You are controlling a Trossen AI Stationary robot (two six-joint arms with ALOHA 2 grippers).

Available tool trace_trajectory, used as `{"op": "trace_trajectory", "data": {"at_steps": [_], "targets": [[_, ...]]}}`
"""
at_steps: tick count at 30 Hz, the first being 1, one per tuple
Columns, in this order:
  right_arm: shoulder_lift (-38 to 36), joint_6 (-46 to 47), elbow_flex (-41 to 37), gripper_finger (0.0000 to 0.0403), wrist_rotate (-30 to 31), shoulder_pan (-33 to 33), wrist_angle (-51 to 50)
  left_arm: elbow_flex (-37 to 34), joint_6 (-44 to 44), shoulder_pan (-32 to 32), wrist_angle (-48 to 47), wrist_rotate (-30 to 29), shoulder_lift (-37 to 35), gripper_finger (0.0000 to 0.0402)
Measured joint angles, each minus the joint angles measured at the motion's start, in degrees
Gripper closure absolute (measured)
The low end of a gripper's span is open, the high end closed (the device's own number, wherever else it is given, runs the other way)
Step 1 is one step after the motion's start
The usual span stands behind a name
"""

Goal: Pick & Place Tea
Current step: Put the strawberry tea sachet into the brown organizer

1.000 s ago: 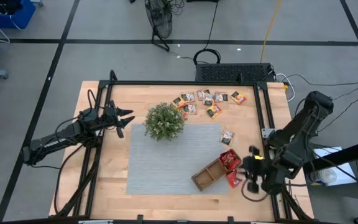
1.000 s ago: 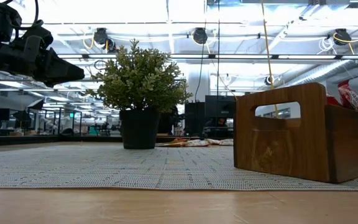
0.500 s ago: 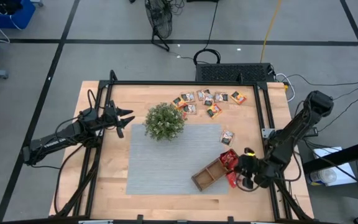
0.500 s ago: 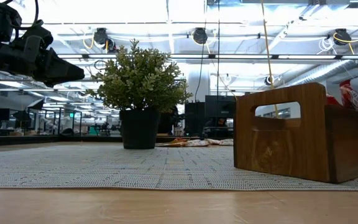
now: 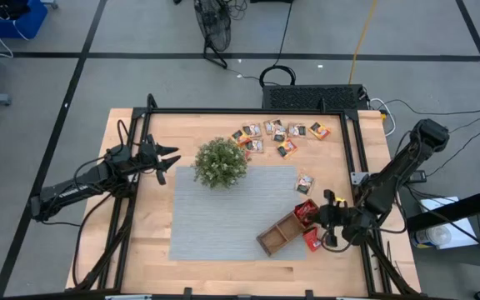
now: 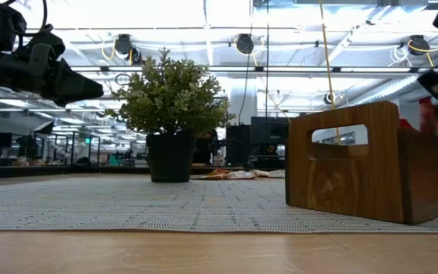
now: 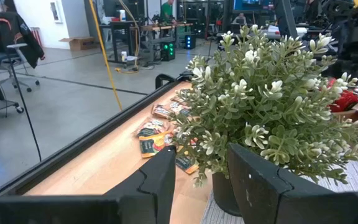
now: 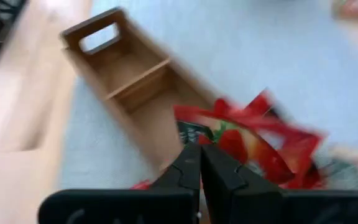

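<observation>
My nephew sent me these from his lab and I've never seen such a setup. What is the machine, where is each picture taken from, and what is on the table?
It is a robot with two dark arms at a wooden table, each ending in a two-finger pincer. One picture looks straight down, one looks level across the tabletop, and two come from cameras on the wrists. On the table stand a potted plant at the edge of a grey mat, and a wooden tray with red tea sachets in one end. More sachets lie loose along the far edge. The left pincer waits open beside the plant, holding nothing. The right pincer is shut, empty as far as the blurred wrist view shows, above the tray's red sachets.
</observation>
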Motion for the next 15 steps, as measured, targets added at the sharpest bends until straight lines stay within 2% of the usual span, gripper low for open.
{"op": "trace_trajectory", "data": {"at_steps": [3, 6, 11, 15], "targets": [[0.09, -5.59, 0.00, 0.0402, 4.30, -0.77, -0.30, 0.00, 0.00, -0.02, 0.00, 0.00, -0.01, 0.0254], [0.26, -10.63, 0.00, 0.0402, 5.75, -1.73, 1.07, -0.02, 0.00, 0.00, 0.02, 0.00, 0.00, 0.0254], [0.22, -21.97, 0.02, 0.0401, 5.01, -1.43, 10.54, -0.02, 0.00, -0.02, 0.00, 0.00, -0.01, 0.0254], [0.22, -24.18, 0.04, 0.0402, 2.75, -0.61, 12.59, 0.00, 0.00, -0.01, 0.00, 0.00, 0.00, 0.0254]]}}
